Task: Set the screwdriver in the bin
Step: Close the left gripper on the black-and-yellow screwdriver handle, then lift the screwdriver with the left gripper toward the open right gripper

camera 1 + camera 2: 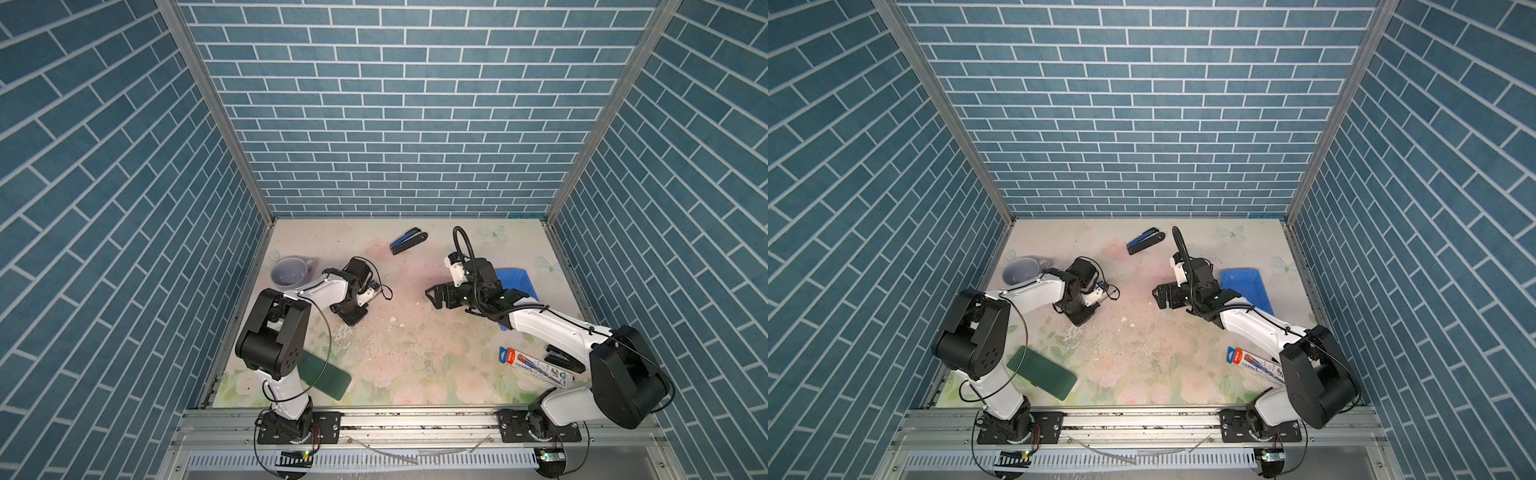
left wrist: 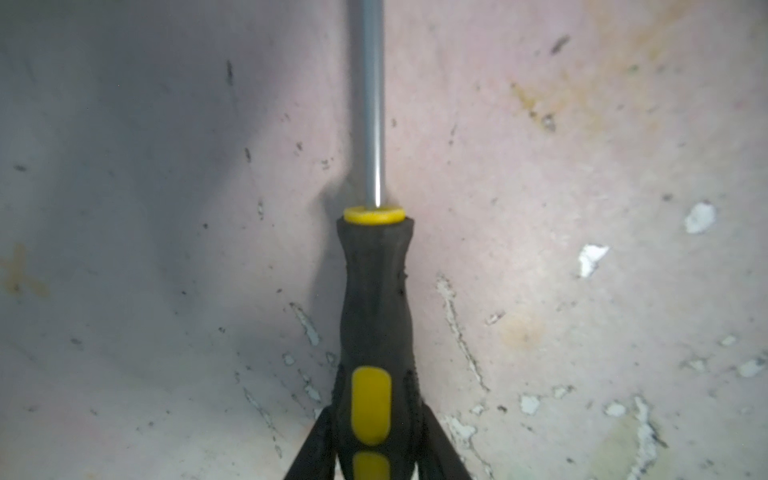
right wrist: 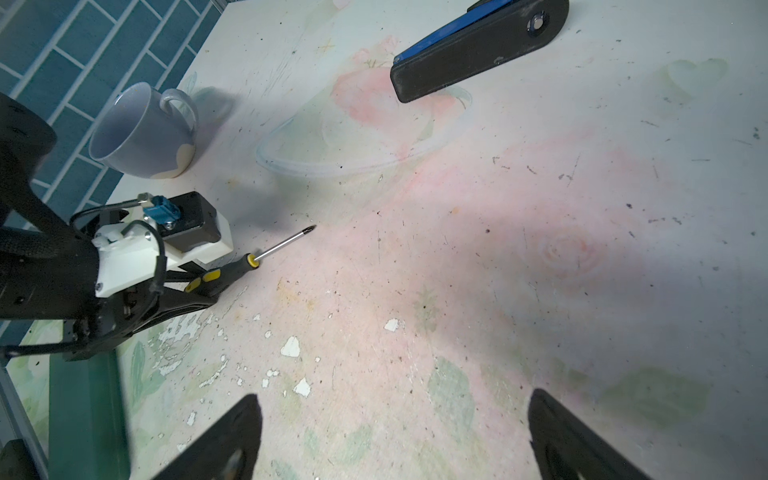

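Grasp on the tool, with the carry to the container not yet begun. The left gripper [image 3: 208,282] has its two fingers [image 2: 316,440] pressed together on the rear, thick part of the handle of the screwdriver [image 2: 372,316]. The tool's long axis runs on in line with the fingers, so the handle neck and bare shaft stick straight out ahead of them. In the right wrist view the tip points toward the middle of the table [image 3: 457,249]. The tool sits low, on the left arm's side; whether it rests on the surface or hangs just clear of it cannot be told. The bin [image 1: 1246,286] lies well apart on the opposite side, ahead of the tip and a little off its line, partly hidden beneath the right arm. The right gripper [image 1: 435,298] hovers between tool and bin with its fingers spread wide and nothing in them. It is the nearer of the two to the bin, so the left arm probably has to reach across past it or hand the tool over.
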Controlling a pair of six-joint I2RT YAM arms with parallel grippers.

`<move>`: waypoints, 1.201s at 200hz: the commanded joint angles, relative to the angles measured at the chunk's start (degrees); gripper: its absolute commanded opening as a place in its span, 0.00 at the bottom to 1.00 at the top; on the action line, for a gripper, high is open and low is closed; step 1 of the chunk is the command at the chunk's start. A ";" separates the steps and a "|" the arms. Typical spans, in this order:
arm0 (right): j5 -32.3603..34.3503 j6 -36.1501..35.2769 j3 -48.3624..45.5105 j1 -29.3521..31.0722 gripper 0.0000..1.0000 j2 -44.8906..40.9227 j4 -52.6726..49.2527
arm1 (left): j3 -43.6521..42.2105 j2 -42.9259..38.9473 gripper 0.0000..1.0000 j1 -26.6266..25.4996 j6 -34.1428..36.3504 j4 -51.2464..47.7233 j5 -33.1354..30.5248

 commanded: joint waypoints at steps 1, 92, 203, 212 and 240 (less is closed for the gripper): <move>1.30 2.23 1.26 0.29 0.99 0.29 0.87 | -0.34 0.81 0.30 -0.63 -1.11 1.05 0.51; 4.29 5.16 -0.06 0.20 0.99 -1.92 1.39 | -0.88 -0.76 0.11 -1.80 -2.63 4.09 0.24; -6.35 24.11 -6.29 -9.86 0.99 -8.41 15.91 | -4.83 -16.13 0.04 -1.93 -12.10 20.64 13.06; -7.25 25.28 -6.86 -10.48 0.99 -9.03 18.19 | -4.51 -16.60 0.04 -1.94 -14.05 21.62 14.54; -9.39 25.32 -7.17 -10.79 0.99 -10.73 22.48 | -2.82 -17.14 0.04 -2.21 -18.94 23.34 20.01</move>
